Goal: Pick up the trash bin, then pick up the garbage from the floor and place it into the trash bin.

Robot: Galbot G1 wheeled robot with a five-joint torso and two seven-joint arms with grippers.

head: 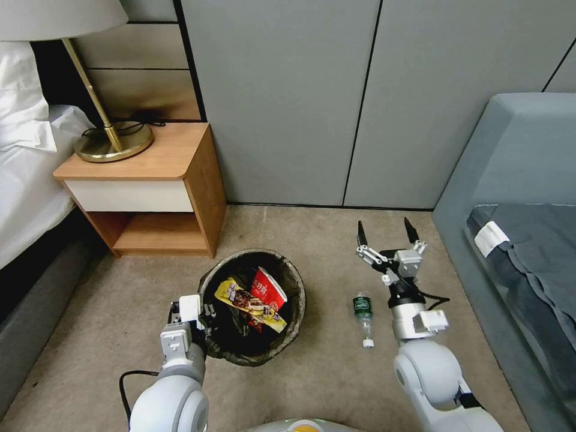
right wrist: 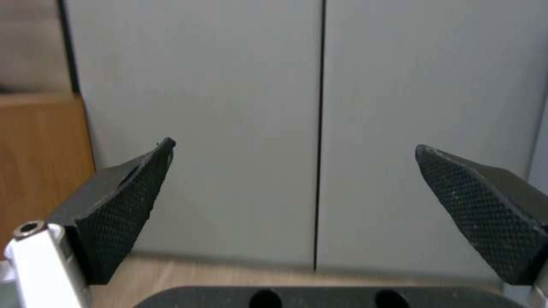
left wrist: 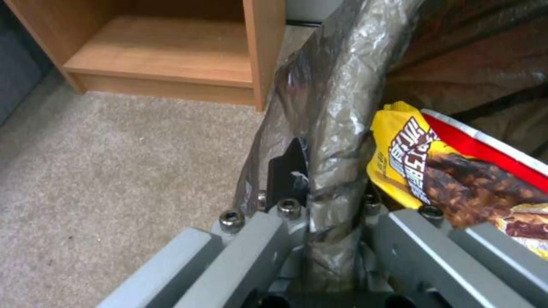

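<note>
Garbage left on the carpet is one small green-labelled bottle (head: 363, 318), lying between the trash bin (head: 294, 282) and the right arm, its long axis running toward the wall with the white cap nearest the robot. The right gripper (head: 387, 233) hangs with fingers spread wide, just past the bottle's far end and slightly to its right, so it is the nearer arm. The left gripper (left wrist: 331, 188) is clamped on the bin's bag-covered rim, snack wrappers (head: 255, 297) inside.

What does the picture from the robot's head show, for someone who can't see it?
The left gripper clamps the rim of a round, dark-bagged trash bin holding red and yellow snack wrappers. The right gripper, fingers open, hovers beyond a green-labelled clear plastic bottle on the beige carpet.
</note>
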